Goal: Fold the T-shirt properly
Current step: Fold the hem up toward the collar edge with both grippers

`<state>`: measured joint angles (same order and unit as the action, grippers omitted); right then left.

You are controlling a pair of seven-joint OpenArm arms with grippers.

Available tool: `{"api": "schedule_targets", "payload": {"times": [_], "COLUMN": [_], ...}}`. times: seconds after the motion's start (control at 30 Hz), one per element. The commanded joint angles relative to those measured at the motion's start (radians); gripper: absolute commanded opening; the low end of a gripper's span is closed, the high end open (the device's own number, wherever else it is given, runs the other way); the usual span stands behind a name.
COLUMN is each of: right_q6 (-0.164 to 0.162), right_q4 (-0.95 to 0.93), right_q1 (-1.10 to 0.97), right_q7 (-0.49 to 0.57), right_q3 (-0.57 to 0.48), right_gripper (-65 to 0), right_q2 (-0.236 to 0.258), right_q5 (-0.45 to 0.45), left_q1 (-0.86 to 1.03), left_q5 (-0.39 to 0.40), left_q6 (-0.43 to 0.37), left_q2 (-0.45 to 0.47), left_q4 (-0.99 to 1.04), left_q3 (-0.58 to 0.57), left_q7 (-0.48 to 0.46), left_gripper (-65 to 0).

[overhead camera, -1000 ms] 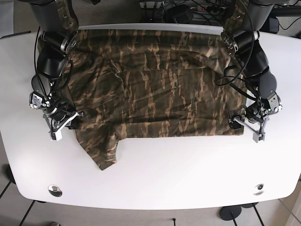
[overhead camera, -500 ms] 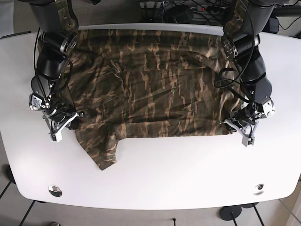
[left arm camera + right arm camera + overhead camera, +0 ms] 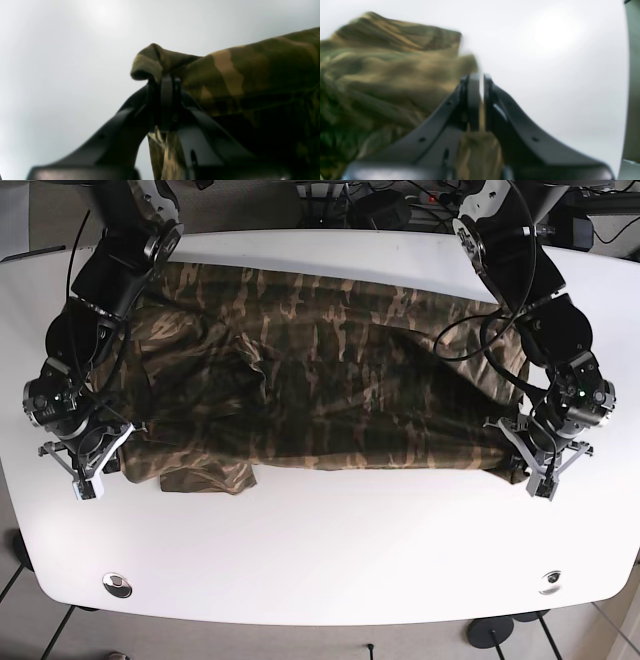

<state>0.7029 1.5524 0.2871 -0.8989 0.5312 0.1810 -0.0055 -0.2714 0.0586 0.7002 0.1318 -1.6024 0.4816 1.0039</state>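
Two of my claws grip the shirt (image 3: 320, 380), one at each lower corner, and it lies stretched across the white desk (image 3: 330, 550) between them. Only the base view shows its full spread: soft camouflage cloth, wrinkled, with one edge rolled under near my right claw (image 3: 88, 470). My left claw (image 3: 540, 470) sits at the opposite corner. Close up, the left wrist view shows the left claw (image 3: 165, 100) clenched on a thin pinch of fabric (image 3: 237, 75). The right wrist view is blurred, yet the right claw (image 3: 477, 100) is pinched nearly together with tan cloth (image 3: 382, 62) caught in the gap. Black cables (image 3: 500, 330) trail over the shirt from my arms. Round fittings (image 3: 117, 583) sit in the desk's front corners.
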Motion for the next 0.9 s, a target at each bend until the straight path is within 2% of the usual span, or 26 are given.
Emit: {"api": "schedule_targets", "payload": {"times": [0.03, 0.17, 0.23, 0.33, 0.4, 0.47, 0.5, 0.57, 0.77, 0.83, 0.9], "right_q6": [-0.005, -0.005, -0.005, -0.005, -0.005, -0.005, -0.005, -0.005, -0.005, -0.005, -0.005], "right_q4": [0.089, 0.168, 0.122, -0.017, -0.120, -0.266, -0.347, -0.514, -0.929, -1.005, -1.024], "right_q1": [-0.039, -0.160, -0.154, -0.042, 0.034, 0.116, 0.163, 0.246, 0.404, 0.423, 0.424], "right_q7": [-0.024, -0.058, -0.056, -0.052, -0.002, 0.067, 0.102, 0.200, 0.590, 0.647, 0.650], "right_q3": [0.004, 0.036, 0.037, 0.036, 0.030, 0.028, 0.028, 0.028, 0.028, 0.027, 0.028], "right_gripper": [-63.1, -62.9, -59.5, -36.0, -21.2, -10.0, -7.0, -6.0, -6.0, -6.0, -6.0], "right_q2": [0.016, 0.008, 0.008, 0.015, 0.018, 0.025, 0.030, 0.033, 0.035, 0.044, 0.041], "right_q5": [0.045, 0.112, 0.131, 0.134, 0.131, 0.100, 0.071, 0.009, -0.135, -0.169, -0.182], "left_q1": [0.025, 0.126, 0.136, 0.134, 0.131, 0.129, 0.129, 0.129, 0.129, 0.129, 0.129], "left_q5": [0.001, 0.001, 0.001, 0.001, 0.001, 0.001, 0.001, 0.001, 0.001, 0.001, 0.001], "left_q6": [-0.002, -0.002, -0.002, -0.002, -0.002, -0.002, -0.002, -0.002, -0.002, -0.002, -0.002], "left_q2": [0.015, 0.018, 0.018, 0.018, 0.018, 0.018, 0.016, 0.016, 0.013, 0.013, 0.013], "left_q4": [-0.054, -0.109, -0.106, -0.105, -0.103, -0.102, -0.102, -0.102, -0.102, -0.102, -0.102], "left_q3": [0.002, 0.004, 0.004, 0.004, 0.004, 0.002, 0.001, 0.001, 0.001, 0.001, 0.001], "left_q7": [-0.012, -0.015, -0.016, -0.016, -0.016, -0.016, -0.016, -0.016, -0.016, -0.016, -0.016], "left_gripper": [-65.0, -65.0, -65.0, -65.0, -65.0, -65.0, -65.0, -65.0, -65.0, -65.0, -65.0]}}
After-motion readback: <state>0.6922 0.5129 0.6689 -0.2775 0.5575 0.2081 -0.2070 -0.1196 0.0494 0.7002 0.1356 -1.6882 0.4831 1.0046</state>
